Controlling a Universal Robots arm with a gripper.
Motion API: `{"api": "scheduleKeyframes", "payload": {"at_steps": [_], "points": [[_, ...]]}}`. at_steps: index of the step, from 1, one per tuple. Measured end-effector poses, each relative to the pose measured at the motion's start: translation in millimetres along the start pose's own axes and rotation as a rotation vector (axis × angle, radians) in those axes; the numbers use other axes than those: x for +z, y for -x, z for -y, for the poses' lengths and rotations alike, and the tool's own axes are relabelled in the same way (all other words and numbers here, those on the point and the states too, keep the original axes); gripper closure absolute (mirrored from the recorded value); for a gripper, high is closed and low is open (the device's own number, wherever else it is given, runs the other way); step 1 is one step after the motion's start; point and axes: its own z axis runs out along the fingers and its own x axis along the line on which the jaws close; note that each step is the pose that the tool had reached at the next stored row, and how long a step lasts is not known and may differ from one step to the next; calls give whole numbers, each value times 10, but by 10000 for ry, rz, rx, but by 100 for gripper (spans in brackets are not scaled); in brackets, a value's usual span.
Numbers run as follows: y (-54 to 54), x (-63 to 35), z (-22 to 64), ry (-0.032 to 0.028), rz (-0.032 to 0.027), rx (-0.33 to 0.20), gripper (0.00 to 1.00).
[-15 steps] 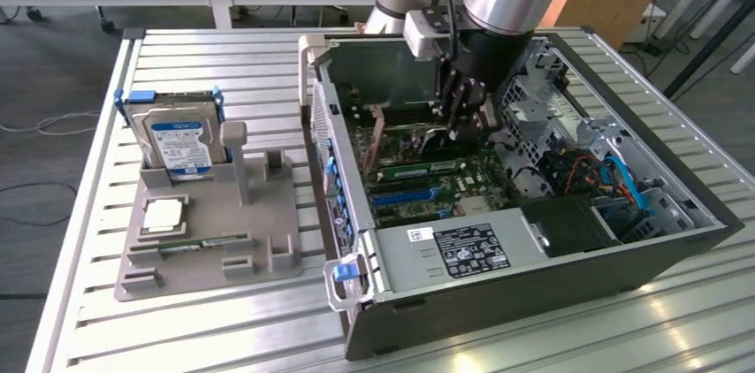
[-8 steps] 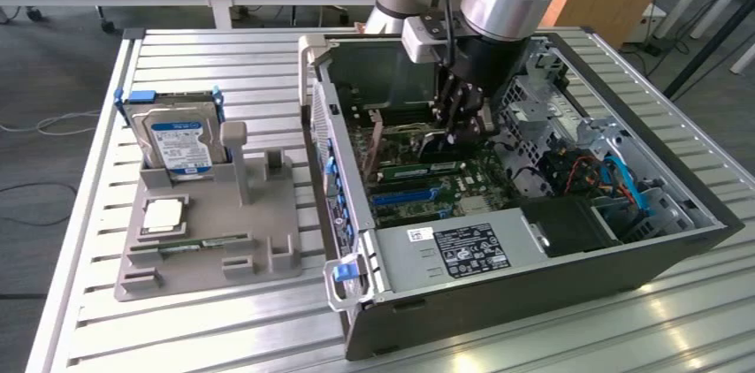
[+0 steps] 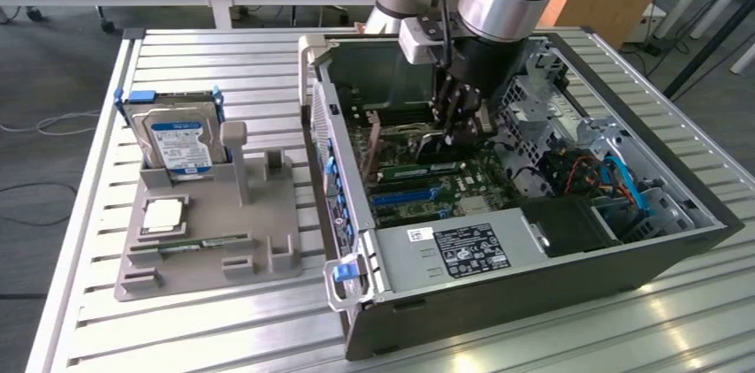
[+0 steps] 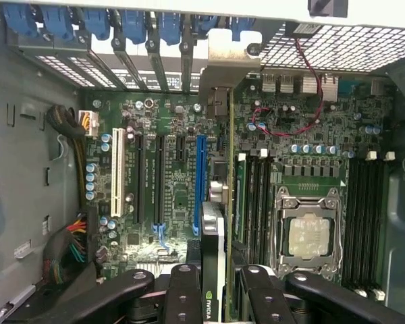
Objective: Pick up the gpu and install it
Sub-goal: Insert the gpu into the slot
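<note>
My gripper (image 4: 216,280) is clamped on the gpu (image 4: 213,229), edge-on over the motherboard (image 4: 179,202) beside the blue slot (image 4: 201,175). I judge this the install step: seating calls for the card's edge square with that slot.

Small green-and-white logo on the edge of the gpu (image 4: 212,270), lettering beside it too small to read, blue-and-white label on the hard drive (image 3: 177,139), black-and-white labels on the power supply (image 3: 472,249), print illegible
</note>
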Motion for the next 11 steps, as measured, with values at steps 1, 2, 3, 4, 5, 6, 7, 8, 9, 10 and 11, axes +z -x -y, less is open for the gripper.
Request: {"api": "scheduleKeyframes", "payload": {"at_steps": [1,2,3,4,5,6,7,8,9,10,11], "points": [[-1,0,-4,0,0,0,73],[-2,0,-7,0,1,-1,73],[-2,0,-7,0,0,-1,73],[-6,0,-8,0,0,-2,73],[-12,-1,-9,1,-1,-1,73],[-23,-1,-9,1,-1,0,73],[-34,-2,-10,1,-1,-1,73],[-44,-2,-10,1,0,-1,73],[-55,-3,-10,1,-1,0,73],[-63,-3,-11,0,0,-1,73],[-64,-3,-12,0,1,0,73]]}}
